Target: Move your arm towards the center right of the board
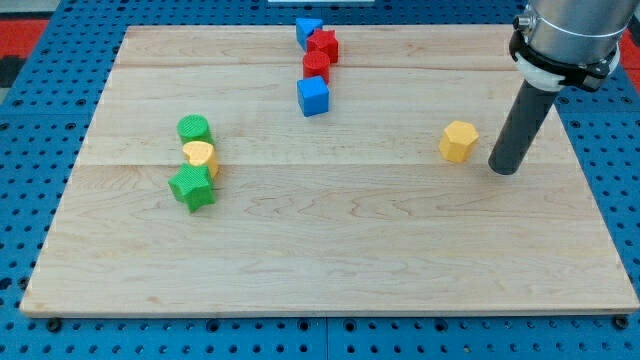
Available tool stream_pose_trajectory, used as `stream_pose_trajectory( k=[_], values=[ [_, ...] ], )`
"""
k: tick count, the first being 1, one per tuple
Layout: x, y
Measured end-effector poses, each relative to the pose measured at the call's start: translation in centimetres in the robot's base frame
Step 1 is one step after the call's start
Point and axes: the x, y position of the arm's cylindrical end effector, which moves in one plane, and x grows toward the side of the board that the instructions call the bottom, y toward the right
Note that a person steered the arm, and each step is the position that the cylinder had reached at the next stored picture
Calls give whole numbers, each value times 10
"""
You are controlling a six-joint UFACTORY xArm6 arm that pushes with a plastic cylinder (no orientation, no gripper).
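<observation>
Since the goal spot is the tabletop's (330, 250) 3 o'clock side, my tip (505, 168) already sits there, just at 3 o'clock of the yellow hexagonal block (459, 141) without touching it, no claw fitted so nothing held, other blocks well apart

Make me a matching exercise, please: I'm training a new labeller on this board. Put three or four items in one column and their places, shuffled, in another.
Items:
1. my tip
2. yellow hexagonal block
3. green star block
4. blue cube

Places:
A. the view's left, lowest of a stack of three
B. top centre, below the red blocks
C. far right, beside the yellow hexagonal block
D. centre right, just left of my tip

Pairs: 1-C, 2-D, 3-A, 4-B
</observation>
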Motion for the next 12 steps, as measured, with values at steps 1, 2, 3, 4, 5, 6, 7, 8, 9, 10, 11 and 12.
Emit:
stream_pose_trajectory(
  k=[1,2,3,4,5,6,7,8,9,10,11,12],
  values=[
    [0,-3],
    [0,-6],
    [0,-7],
    [1,-7],
    [1,-8],
    [17,19],
    [18,31],
    [18,70],
    [9,48],
    [6,45],
    [-1,51],
    [-13,46]
  ],
)
